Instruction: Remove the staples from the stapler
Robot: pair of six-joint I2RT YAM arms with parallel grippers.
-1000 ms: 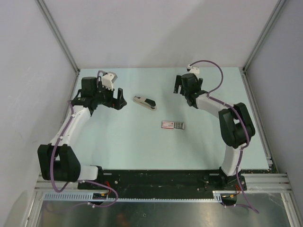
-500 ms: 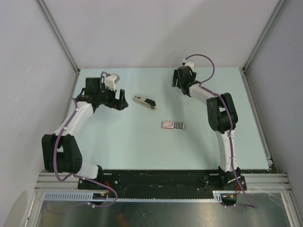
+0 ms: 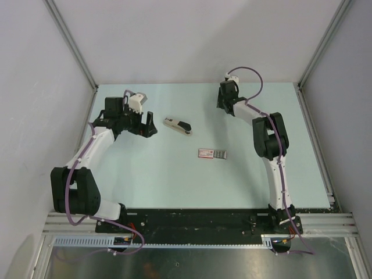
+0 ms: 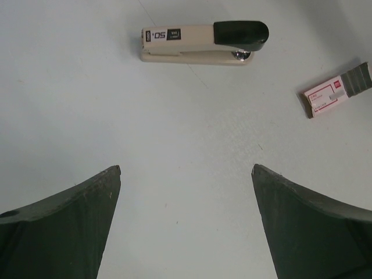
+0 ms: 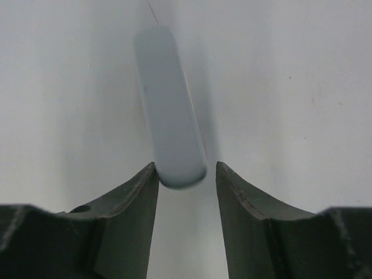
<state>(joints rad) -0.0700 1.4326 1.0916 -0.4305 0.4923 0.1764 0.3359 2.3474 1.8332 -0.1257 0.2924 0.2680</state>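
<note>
The stapler (image 3: 177, 125), cream-beige with a black end, lies closed on the pale table (image 3: 174, 180); its staples are hidden inside. In the left wrist view the stapler (image 4: 203, 43) lies well ahead of my left gripper (image 4: 186, 168), which is wide open and holds nothing. From above, the left gripper (image 3: 147, 124) hovers a short way left of the stapler. My right gripper (image 3: 225, 88) is at the table's far edge, away from the stapler. Its jaws (image 5: 186, 165) stand partly closed around the rounded end of a pale blue-grey oblong shape (image 5: 168, 110); the left finger touches it, with a gap on the right.
A flat red-and-white box (image 3: 212, 153) lies right of and nearer than the stapler, with a grey strip (image 4: 357, 78) sticking out of its end. The back wall rises just behind the right gripper. Side walls and metal frame posts enclose the table.
The right arm has stretched toward the back edge and turned its gripper that way, and its jaws have narrowed. The left gripper has barely moved and stays wide open.
</note>
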